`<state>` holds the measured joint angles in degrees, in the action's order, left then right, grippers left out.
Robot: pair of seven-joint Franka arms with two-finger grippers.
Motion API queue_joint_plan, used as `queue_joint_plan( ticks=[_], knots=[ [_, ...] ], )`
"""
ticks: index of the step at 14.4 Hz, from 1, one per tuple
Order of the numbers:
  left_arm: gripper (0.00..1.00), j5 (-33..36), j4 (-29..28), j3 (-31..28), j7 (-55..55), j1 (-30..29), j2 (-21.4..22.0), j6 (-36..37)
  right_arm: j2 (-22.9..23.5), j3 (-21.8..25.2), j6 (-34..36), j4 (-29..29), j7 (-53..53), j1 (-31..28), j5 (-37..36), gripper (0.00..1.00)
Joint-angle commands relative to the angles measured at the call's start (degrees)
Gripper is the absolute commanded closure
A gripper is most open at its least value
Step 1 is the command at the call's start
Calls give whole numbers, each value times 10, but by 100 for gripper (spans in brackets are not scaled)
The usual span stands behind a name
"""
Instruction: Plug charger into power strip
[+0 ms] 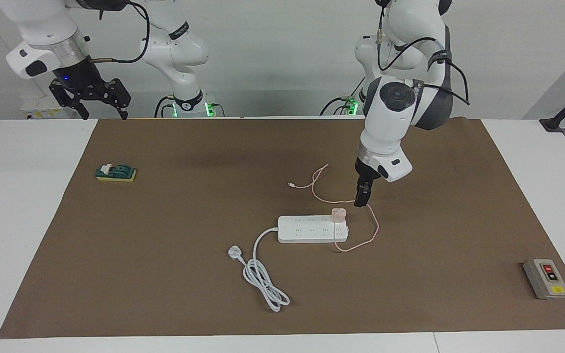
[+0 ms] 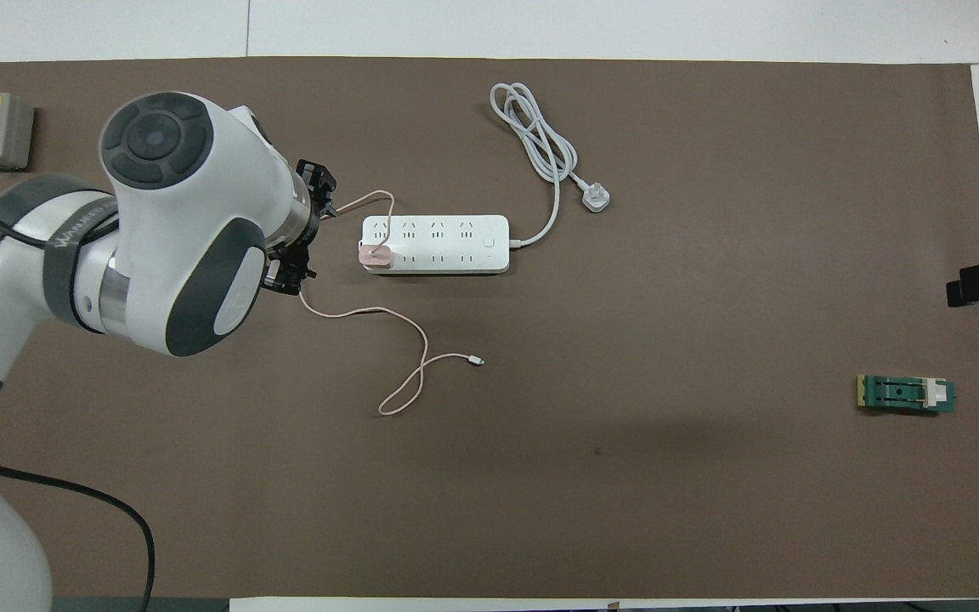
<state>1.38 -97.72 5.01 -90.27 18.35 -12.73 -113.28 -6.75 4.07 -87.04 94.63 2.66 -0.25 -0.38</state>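
Observation:
The white power strip [image 1: 307, 229] [image 2: 447, 242] lies flat in the middle of the brown mat. The pale pink charger [image 1: 338, 214] [image 2: 370, 256] stands on the strip's end toward the left arm's end of the table, in the socket row nearer to the robots. Its thin pink cable [image 1: 373, 230] [image 2: 418, 361] loops over the mat around that end. My left gripper [image 1: 362, 198] [image 2: 306, 228] hangs open above the cable, apart from the charger and holding nothing. My right gripper [image 1: 102, 112] waits open, raised over the table's edge by its own base.
The strip's thick white cord [image 1: 265, 284] coils farther from the robots and ends in a three-pin plug [image 1: 234, 253]. A grey switch box [image 1: 546, 278] sits at the mat's corner on the left arm's end. A green block [image 1: 115, 172] lies toward the right arm's end.

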Motion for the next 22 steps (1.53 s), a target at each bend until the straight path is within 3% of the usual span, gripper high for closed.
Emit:
queue_joint_plan(
  ticks=[1,7,10,12,16,22],
  knots=[
    [18,-12,39,7,96,-35,5,57,-12,-6,-1,13,-5,-8,-9,0],
    [17,-13,59,6,357,-98,37,118,-12,-6,-2,12,-6,-7,-9,0],
    [13,-13,59,3,469,-125,58,139,-12,-6,-2,12,-6,-7,-9,0],
    [4,-12,59,0,546,-141,69,147,-12,-6,-2,12,-6,-7,-9,0],
    [1,-9,60,-2,701,-193,93,173,-12,-7,-2,12,-6,-7,-9,0],
    [0,-7,54,-2,779,-212,132,217,-12,-6,-2,12,-6,-7,-9,0]
  ],
)
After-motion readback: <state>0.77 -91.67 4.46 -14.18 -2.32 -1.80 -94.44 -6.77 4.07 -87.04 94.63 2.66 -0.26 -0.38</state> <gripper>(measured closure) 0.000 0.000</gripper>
